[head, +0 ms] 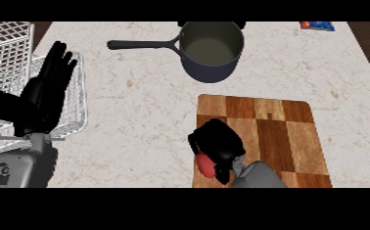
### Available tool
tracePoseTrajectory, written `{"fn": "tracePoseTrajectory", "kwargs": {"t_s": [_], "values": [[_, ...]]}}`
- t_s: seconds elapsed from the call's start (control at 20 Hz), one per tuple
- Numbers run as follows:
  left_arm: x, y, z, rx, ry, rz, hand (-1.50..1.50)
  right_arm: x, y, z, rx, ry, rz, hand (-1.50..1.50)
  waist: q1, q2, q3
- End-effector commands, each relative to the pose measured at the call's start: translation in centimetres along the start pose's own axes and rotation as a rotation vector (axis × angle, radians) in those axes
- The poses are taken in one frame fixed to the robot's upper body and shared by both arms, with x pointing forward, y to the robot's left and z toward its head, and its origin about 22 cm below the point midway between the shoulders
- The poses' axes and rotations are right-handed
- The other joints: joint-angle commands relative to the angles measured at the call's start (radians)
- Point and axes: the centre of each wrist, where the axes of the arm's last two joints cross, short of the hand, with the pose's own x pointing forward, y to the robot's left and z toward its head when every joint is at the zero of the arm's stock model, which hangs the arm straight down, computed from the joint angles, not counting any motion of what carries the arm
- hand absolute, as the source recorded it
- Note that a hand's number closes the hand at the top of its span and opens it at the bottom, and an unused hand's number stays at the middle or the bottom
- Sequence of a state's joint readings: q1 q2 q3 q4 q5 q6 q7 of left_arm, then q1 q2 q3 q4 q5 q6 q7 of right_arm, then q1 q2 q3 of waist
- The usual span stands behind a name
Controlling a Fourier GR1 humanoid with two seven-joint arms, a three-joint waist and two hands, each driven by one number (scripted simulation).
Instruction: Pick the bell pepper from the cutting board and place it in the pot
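Red bell pepper (205, 166) under curled right hand (217, 143), gripped, at wooden cutting board (278, 126) near-left corner. Pot (211, 48) straight ahead, well apart. Left hand (47, 89) open, resting far left.

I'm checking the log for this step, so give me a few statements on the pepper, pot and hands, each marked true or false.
1. The right hand is curled over the red pepper on the cutting board. True.
2. The pepper is already in the pot. False: it is at the board's near left corner, under the right hand; nothing shows in the pot.
3. The pot's handle points to the view's left. True.
4. The left hand grips the pot's handle. False: it rests open at the view's left, over a wire rack, apart from the pot.
5. The pot stands on the board. False: it stands on the counter beyond the board.
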State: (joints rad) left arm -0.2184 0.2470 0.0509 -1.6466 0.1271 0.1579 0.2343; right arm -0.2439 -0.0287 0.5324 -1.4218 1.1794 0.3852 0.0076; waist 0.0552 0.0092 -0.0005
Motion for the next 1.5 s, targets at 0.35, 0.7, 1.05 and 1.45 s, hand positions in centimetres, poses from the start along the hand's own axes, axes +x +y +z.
{"fn": "tracePoseTrajectory", "kwargs": {"t_s": [0.35, 0.7, 1.05, 1.45], "values": [[-0.3, -1.2, -0.3, -0.040, 0.014, 0.013, 0.00, 4.3, -6.5, 0.9, -0.607, 0.233, -0.250, 1.50, 0.033, -0.014, 0.004], [-0.3, -1.9, -0.5, -0.068, 0.017, 0.010, 0.00, 7.6, -10.7, 0.3, -0.941, 0.384, -0.348, 1.50, 0.057, -0.014, -0.002], [-0.2, -2.6, -0.6, -0.079, 0.004, 0.012, 0.00, 10.3, -14.1, -2.8, -1.061, 0.552, -0.381, 1.50, 0.076, -0.003, -0.004], [0.2, -2.7, -1.9, -0.072, -0.034, -0.007, 0.00, 9.4, -17.6, -5.7, -1.088, 0.599, -0.486, 1.50, 0.066, 0.014, -0.003]]}}
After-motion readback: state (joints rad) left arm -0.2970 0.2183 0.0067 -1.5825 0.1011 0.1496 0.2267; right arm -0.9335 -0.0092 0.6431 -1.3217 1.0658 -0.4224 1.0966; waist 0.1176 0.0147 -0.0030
